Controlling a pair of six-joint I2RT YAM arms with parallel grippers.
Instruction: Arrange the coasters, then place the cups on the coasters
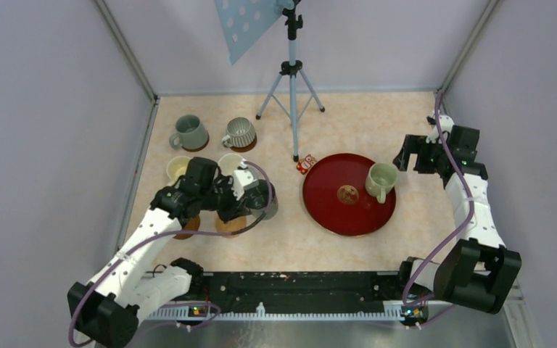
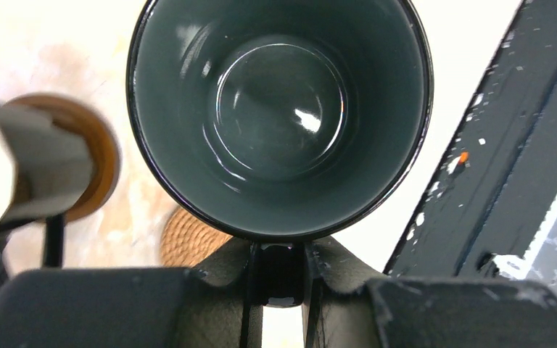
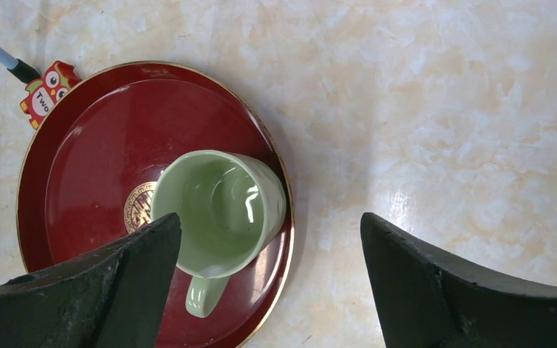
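My left jaws are clamped on the handle of the dark teal mug, over the left half of the counter beside two bare coasters. My right jaws stand wide apart above the pale green mug, at the right rim of the red tray.

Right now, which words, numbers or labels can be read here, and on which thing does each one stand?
"Two": on the small red owl tag beside the red tray.
Gold emblem at the tray's centre: too fine to read, if it holds letters at all.
No other text shows.
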